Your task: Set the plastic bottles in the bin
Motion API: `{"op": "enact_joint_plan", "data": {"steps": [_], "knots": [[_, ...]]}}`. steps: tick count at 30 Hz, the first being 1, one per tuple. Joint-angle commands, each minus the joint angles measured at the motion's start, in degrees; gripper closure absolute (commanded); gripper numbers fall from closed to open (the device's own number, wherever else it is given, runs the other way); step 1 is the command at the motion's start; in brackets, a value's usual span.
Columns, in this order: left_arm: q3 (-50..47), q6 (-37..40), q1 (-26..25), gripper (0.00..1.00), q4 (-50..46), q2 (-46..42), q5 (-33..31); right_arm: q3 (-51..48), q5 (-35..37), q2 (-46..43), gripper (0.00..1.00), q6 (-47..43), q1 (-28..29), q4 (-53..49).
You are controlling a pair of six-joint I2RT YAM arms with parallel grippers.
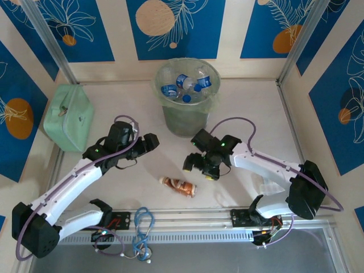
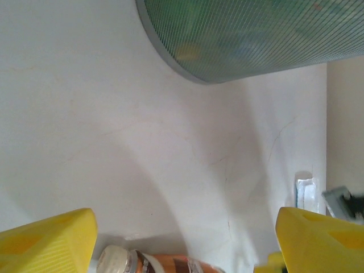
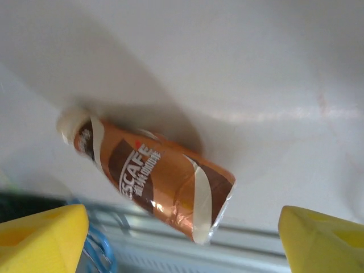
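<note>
Hovering just beside the brown bottle (image 1: 179, 186), my right hand (image 1: 198, 168) is wide open, empty, and nearer than my open left hand (image 1: 152, 142); the bottle lies crosswise.

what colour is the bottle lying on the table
The bottle is orange and brown with cream bands, clearest in the right wrist view.

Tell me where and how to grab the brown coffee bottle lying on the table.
Take the brown bottle around the middle of its labelled body, coming straight down from above. It lies on its side on the table, so both long flanks are free, while the tapered cap end would likely slip. The open right gripper is nearest and should close across the body, not along it.
</note>
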Motion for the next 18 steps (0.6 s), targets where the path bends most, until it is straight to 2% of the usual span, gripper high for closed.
{"op": "enact_joint_plan", "data": {"steps": [1, 4, 6, 10, 14, 18], "knots": [[-1.77, -1.7, 0.74, 0.19, 1.78, 0.39, 2.71, 7.47, -0.73, 5.58, 0.11, -12.24, 4.71, -5.99], [-2.16, -2.36, 1.05, 0.19, 0.95, -0.1, 1.69, 13.43, 2.66, 11.57, 0.08, -22.22, 9.76, -10.17], [-2.46, -3.52, 1.89, 0.2, -1.41, -1.4, -0.95, 15.38, 1.75, 14.99, 0.08, -27.21, 12.41, -10.59], [-5.54, -9.17, 7.77, 0.17, -10.92, -7.86, -9.37, 19.81, -0.57, 22.22, 0.08, -33.29, 17.3, -11.01], [-10.0, -11.97, 14.52, 0.18, -11.42, -13.1, -6.31, 25.63, -2.98, 30.13, 0.1, -36.51, 19.46, -12.0], [-11.1, -12.68, 15.41, 0.18, -10.54, -13.73, -4.27, 30.64, -4.37, 35.3, 0.12, -38.68, 19.81, -13.73]]}}
